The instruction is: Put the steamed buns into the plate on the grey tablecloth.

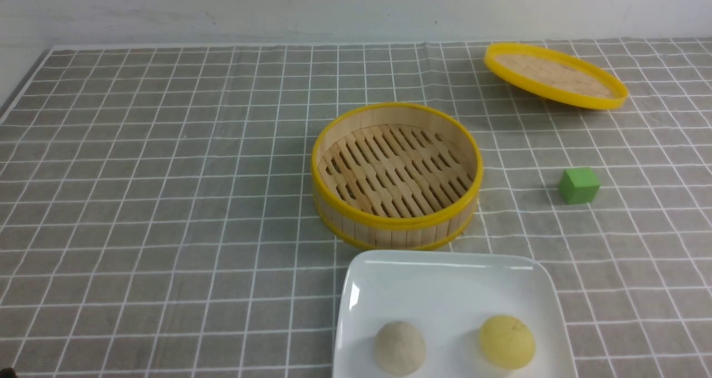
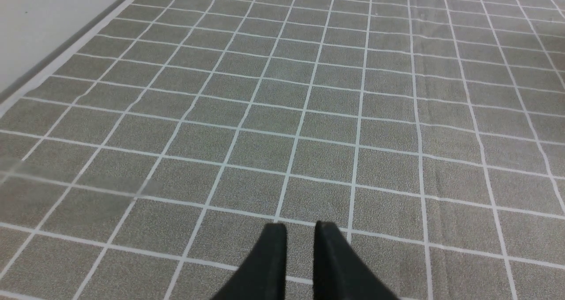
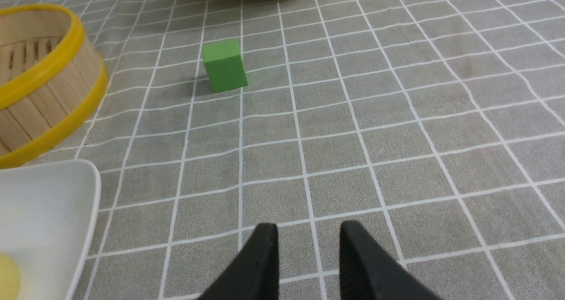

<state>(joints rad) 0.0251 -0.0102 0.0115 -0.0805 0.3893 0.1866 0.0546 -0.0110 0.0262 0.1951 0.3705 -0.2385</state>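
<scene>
The white square plate [image 1: 445, 289] sits on the grey tablecloth [image 1: 167, 200] at the near edge. The pale beige bun [image 1: 400, 347] and the yellow bun [image 1: 507, 341] lie side by side in it. Neither gripper shows in the front view. In the left wrist view my left gripper [image 2: 300, 229] hangs over bare cloth, its jaws nearly together and empty. In the right wrist view my right gripper [image 3: 309, 229] is over bare cloth, jaws apart and empty, to the right of the plate's corner [image 3: 44, 203]. A sliver of the yellow bun [image 3: 8, 275] shows there.
An empty bamboo steamer basket [image 1: 396, 175] stands just behind the plate, also in the right wrist view [image 3: 39, 75]. Its yellow-rimmed lid [image 1: 555, 75] lies tilted at the back right. A green cube [image 1: 579, 185] [image 3: 224, 65] sits right of the basket.
</scene>
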